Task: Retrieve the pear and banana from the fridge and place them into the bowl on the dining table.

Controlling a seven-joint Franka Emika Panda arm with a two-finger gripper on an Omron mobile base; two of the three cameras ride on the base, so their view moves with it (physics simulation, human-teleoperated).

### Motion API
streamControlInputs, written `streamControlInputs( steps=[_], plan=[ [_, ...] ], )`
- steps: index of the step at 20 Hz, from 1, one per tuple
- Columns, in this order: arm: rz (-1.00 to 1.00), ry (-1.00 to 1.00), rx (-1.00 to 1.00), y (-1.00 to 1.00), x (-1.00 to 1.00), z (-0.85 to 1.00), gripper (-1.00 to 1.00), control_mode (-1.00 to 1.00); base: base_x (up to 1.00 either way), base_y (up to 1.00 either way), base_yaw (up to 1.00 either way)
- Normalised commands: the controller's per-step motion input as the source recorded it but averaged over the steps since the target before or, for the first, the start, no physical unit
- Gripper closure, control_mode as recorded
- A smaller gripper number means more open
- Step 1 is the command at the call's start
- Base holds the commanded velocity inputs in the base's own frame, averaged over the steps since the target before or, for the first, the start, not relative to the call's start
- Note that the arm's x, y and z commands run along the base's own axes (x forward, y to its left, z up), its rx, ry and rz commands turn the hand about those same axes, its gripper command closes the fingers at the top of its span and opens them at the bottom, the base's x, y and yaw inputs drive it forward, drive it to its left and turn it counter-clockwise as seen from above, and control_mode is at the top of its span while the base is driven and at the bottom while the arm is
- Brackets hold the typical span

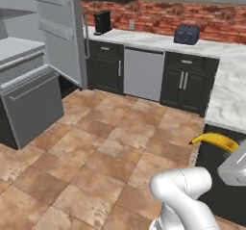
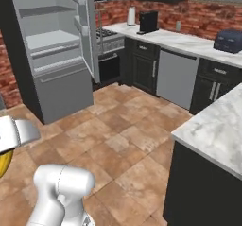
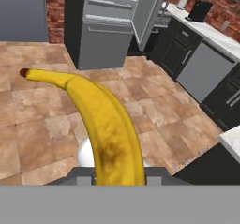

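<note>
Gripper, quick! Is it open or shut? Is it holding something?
Gripper: shut on the banana.

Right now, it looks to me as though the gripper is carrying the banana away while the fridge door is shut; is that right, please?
Not quite: the fridge door stands open, with its shelves showing in the right base view. The rest holds: the gripper is shut on the banana, out over the tiled floor.
</note>
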Motion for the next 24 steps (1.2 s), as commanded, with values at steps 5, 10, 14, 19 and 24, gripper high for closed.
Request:
streamControlInputs(
  steps=[5, 10, 14, 19, 24],
  plan=[
    [0.00, 0.00, 0.00, 0.00, 0.00, 0.00, 1.00, 1.00, 0.00, -1.00, -0.18],
    [0.00, 0.00, 0.00, 0.00, 0.00, 0.00, 1.00, 1.00, 0.00, -1.00, -0.19],
    [0.00, 0.00, 0.00, 0.00, 0.00, 0.00, 1.00, 1.00, 0.00, -1.00, -0.20],
    [0.00, 0.00, 0.00, 0.00, 0.00, 0.00, 1.00, 1.00, -0.21, -1.00, -0.20],
    [0.00, 0.00, 0.00, 0.00, 0.00, 0.00, 1.00, 1.00, -0.21, -1.00, -0.22]
  ],
)
